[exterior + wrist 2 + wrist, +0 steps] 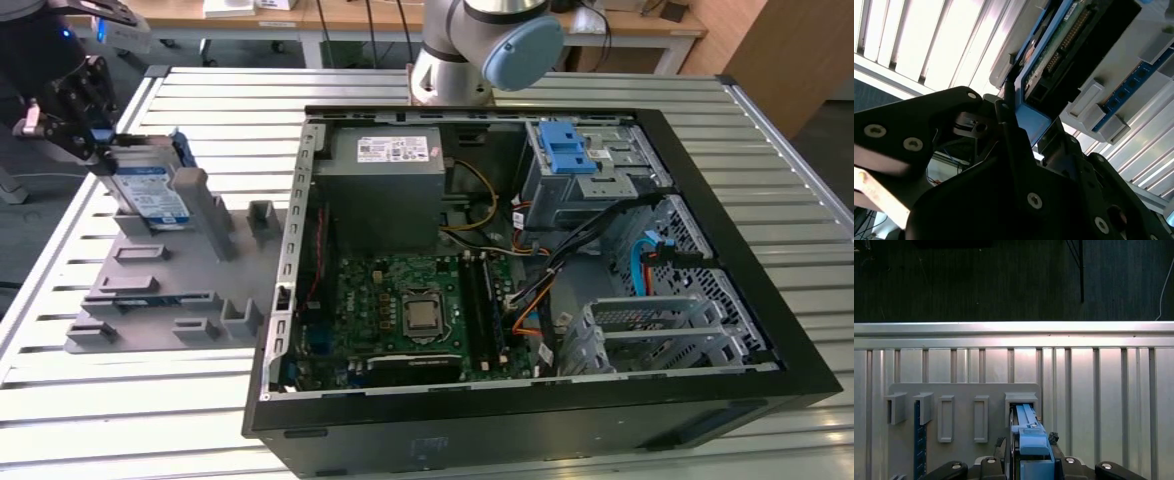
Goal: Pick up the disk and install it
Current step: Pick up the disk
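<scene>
Blue plastic sits right between the fingers of my black gripper (1032,456): in both wrist views the jaws are clamped on the blue frame edging the flat, silver-grey rectangular disk (1064,47). In the second wrist view I see the disk's circuit-board face and connector row just past the fingertips. The disk stands on edge, its far end down in the end slot of the grey plastic fixture (964,390) with its row of rectangular pockets; I cannot tell whether it rests on the slot's floor. A slim blue memory module (917,440) sits in another pocket, well apart from the disk. In the exterior view this happens on the exterior view's left, over the slatted metal table (134,410). Beside the fixture, toward the exterior view's right, lies the open black computer case (534,425), with its green motherboard (400,310), grey power-supply box (387,180) and blue-latched metal drive cage (574,160). Behind the case stands the arm's grey base (474,50).
</scene>
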Robot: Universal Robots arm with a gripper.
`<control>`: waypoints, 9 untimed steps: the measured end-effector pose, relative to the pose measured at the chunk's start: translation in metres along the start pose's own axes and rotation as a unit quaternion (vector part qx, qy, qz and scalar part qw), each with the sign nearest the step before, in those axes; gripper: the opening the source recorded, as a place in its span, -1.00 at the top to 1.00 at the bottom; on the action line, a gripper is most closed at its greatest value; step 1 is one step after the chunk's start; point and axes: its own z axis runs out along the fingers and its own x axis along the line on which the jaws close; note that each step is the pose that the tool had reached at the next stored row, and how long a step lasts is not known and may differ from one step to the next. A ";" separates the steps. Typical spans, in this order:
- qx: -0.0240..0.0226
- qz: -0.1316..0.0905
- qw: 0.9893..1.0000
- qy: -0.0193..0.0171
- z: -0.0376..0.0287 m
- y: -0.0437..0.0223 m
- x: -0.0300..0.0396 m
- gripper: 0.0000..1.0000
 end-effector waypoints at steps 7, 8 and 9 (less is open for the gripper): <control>0.000 0.000 1.000 0.000 -0.0001 0.0000 0.0000 0.27; 0.000 0.000 1.000 0.000 -0.0001 0.0000 0.0000 0.27; 0.000 0.000 1.000 0.000 -0.0002 0.0000 0.0000 0.27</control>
